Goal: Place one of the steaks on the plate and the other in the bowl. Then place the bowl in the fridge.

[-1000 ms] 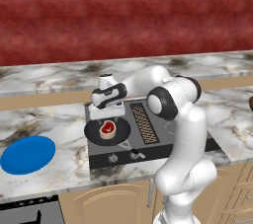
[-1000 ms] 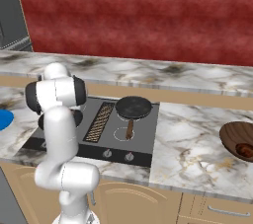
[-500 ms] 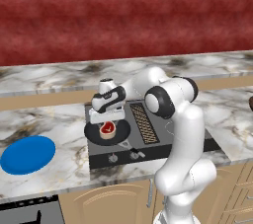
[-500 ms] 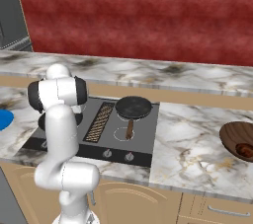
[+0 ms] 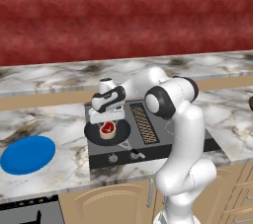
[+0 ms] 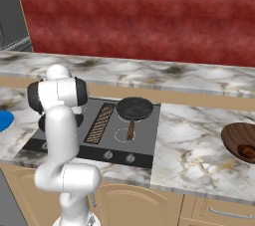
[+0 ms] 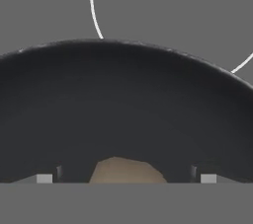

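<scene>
On the marble counter, at its front left edge in the left base view, lies the blue plate, flat and bare. In the right base view only a sliver of it shows at the left border.

To the right of the plate sits the black cooktop. On the cooktop's left front burner stands a black frying pan, and in it lies the pink-red steak with its white fat rim, near the pan's middle. The gripper hangs directly over that steak, close above it, jaws spread wide and holding nothing. In the hand view the pan's dark wall curves across, and a tan edge of the steak shows between the two finger tips, apart from both.

A ribbed grille runs down the cooktop's middle. On the right rear burner, seen in the right base view, stands a second frying pan, its handle pointing toward the counter's front edge.

Far right, near the counter's front right edge, rests the wooden bowl, with the dark reddish-brown steak lying inside it.

The grey fridge stands at the upper left corner of the right base view.
</scene>
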